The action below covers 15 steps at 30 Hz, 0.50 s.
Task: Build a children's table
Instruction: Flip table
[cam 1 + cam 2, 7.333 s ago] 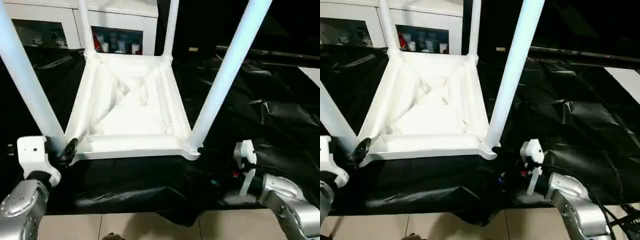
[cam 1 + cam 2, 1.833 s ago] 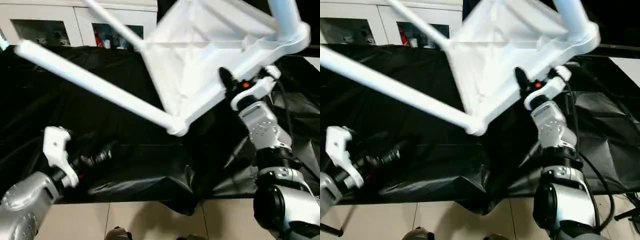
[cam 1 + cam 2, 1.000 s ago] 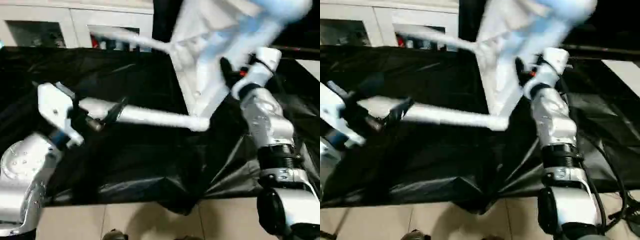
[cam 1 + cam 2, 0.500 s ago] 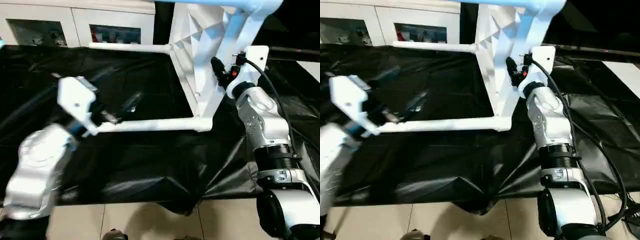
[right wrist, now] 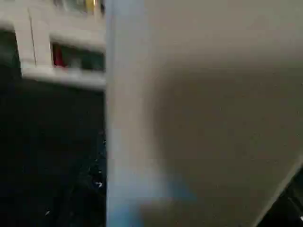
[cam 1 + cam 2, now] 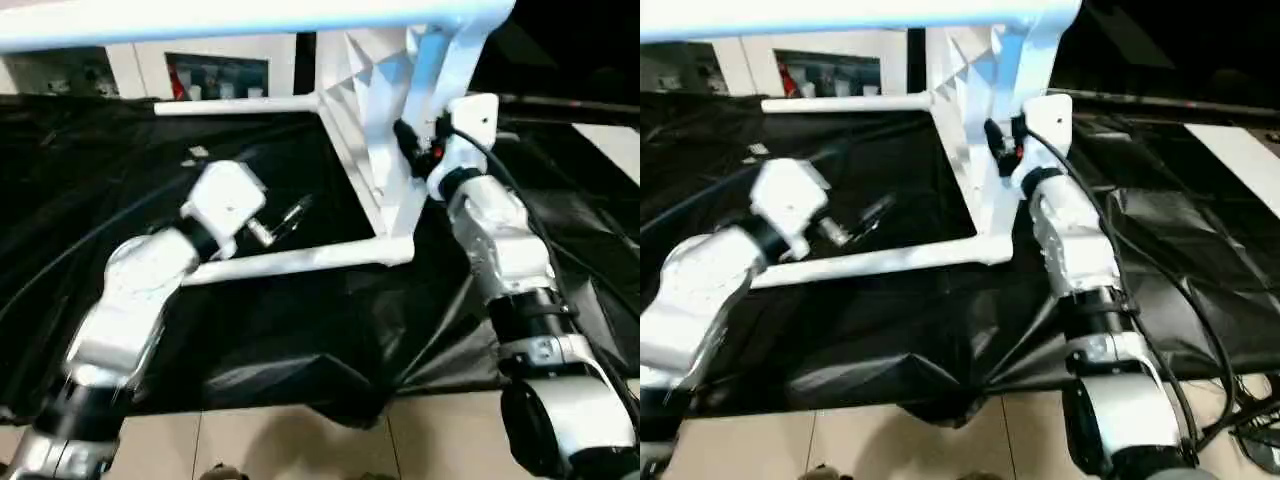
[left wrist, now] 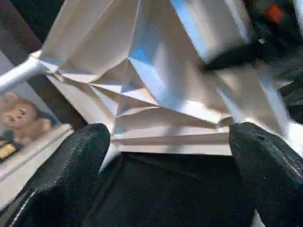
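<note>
No legible text, labels, brands or numbers anywhere. Coloured items behind the cabinet (image 6: pixel 225 75) glass too small to read. No markings made out on the white tabletop (image 6: pixel 385 110) or legs.

An indoor lab or demo room: a bench (image 6: pixel 300 330) draped in crinkled black sheeting, a pale tiled floor (image 6: pixel 300 445) at its near edge, and white glass-fronted cabinets (image 6: pixel 215 72) holding small items beyond its far edge.
</note>
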Tool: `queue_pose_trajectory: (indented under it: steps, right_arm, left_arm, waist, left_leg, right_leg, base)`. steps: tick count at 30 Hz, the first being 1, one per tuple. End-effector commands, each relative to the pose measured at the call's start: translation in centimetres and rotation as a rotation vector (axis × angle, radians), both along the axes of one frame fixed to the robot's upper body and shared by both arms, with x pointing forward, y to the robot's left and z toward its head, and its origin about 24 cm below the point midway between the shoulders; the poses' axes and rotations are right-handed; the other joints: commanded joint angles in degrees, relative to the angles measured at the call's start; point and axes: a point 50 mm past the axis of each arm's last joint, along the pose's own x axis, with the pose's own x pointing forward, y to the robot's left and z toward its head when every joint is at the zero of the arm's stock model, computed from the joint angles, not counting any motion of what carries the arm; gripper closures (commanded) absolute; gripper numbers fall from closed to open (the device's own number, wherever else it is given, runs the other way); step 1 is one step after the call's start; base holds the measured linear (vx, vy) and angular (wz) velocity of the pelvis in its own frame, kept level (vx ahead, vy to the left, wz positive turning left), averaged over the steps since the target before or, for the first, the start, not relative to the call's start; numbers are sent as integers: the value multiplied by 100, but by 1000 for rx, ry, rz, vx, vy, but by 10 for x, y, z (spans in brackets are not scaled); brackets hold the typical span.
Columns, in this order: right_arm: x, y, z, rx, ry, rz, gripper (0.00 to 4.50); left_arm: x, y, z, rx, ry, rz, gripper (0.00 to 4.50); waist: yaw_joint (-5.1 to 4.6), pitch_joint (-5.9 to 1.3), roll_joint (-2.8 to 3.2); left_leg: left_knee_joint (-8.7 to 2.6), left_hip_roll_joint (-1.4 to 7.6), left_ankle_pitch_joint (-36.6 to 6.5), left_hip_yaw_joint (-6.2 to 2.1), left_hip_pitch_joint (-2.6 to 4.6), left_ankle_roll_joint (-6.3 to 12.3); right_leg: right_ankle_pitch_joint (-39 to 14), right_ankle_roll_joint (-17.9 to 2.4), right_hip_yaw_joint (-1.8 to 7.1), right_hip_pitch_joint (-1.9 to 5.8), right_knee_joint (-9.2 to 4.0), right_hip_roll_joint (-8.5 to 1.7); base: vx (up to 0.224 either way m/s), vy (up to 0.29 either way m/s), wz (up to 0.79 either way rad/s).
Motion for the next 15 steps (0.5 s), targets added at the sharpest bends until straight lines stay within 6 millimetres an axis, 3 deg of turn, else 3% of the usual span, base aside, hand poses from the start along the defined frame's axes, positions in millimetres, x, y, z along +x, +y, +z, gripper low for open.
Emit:
queue_pose_trajectory:
  steps: [1, 6, 11, 15]
  right_arm:
    - [-1, -3, -7, -21, 8, -2, 171]
    - [-4, -6, -20, -47, 37, 2, 171]
    - [-1, -7, -23, -38, 35, -12, 171]
    - [1, -7, -22, -41, 31, -12, 171]
  left_arm:
    - [3, -2, 9, 57, -113, 25, 0]
    - [2, -4, 24, 106, -276, 42, 0]
    - [-10, -14, 50, 107, -466, 11, 0]
    - [-18, -19, 64, 101, -602, 6, 0]
  waist:
    - [6, -348, 97]
    - [40, -368, 95]
    - [43, -356, 71]
    - [36, -338, 67]
  left_leg:
    - [-412, 171, -1324, -78, 77, -320]
    - [-398, 188, -900, -74, 58, -185]
    - [-394, 202, -956, -63, 53, -129]
    - [-398, 209, -1173, -66, 61, -165]
  right_leg:
    - [-1013, -810, 242, 230, -398, -376]
    - [-395, -957, 226, 255, -321, -378]
    - [-460, -1048, 230, 256, -334, -395]
    - [-806, -989, 228, 231, -359, -396]
  base:
    - [0, 0, 0]
    - [0, 0, 0]
    - [0, 0, 0]
    - [0, 0, 0]
